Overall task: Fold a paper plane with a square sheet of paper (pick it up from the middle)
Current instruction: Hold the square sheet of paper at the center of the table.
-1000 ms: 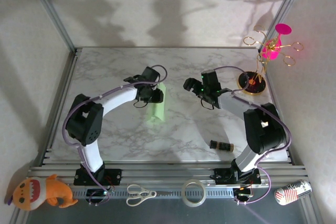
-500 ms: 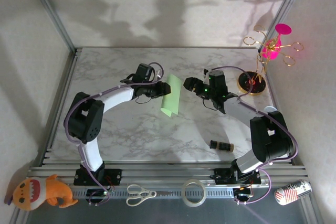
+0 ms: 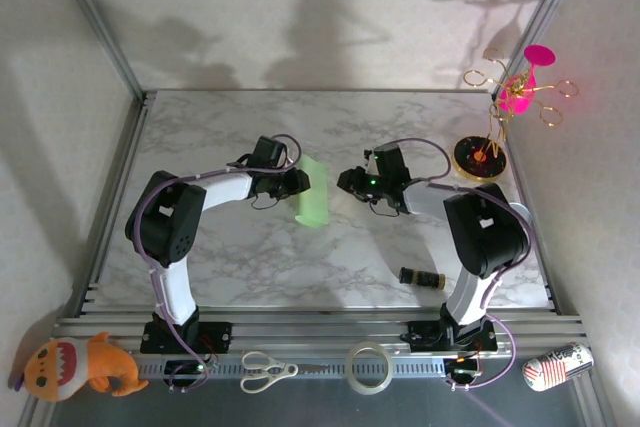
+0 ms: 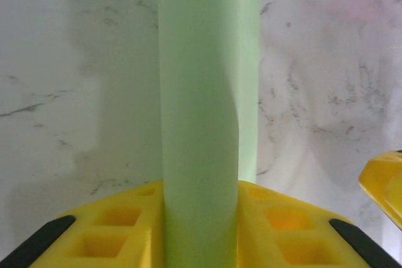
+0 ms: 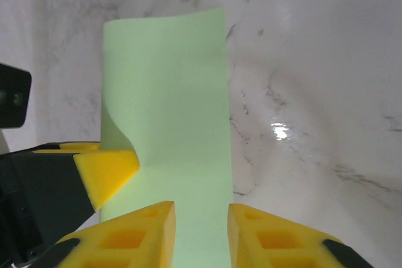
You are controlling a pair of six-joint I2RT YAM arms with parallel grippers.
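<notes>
The square sheet of paper (image 3: pixel 312 204) is light green and bent over into a narrow band, held above the marble table (image 3: pixel 220 127) near its middle. My left gripper (image 3: pixel 293 185) is shut on it; in the left wrist view the doubled paper (image 4: pixel 201 111) runs up from between the yellow jaws of that gripper (image 4: pixel 201 221). My right gripper (image 3: pixel 347 185) stands just right of the paper, facing it. In the right wrist view the right gripper (image 5: pixel 201 233) has a narrow gap between its jaws, and the flat green face of the paper (image 5: pixel 166 111) shows through it. A left finger (image 5: pixel 107 169) presses the sheet's left side.
A small dark cylinder (image 3: pixel 422 277) lies on the table at front right. A pink and gold ornament stand (image 3: pixel 498 117) occupies the back right corner. Scissors (image 3: pixel 265 370), a tape roll (image 3: pixel 368 367), a plush toy (image 3: pixel 80 367) and a can (image 3: pixel 558 365) lie along the front rail.
The left gripper swung the paper right, then back a little and towards the front. The right gripper came left up to the paper, and its jaws narrowed from wide open.
</notes>
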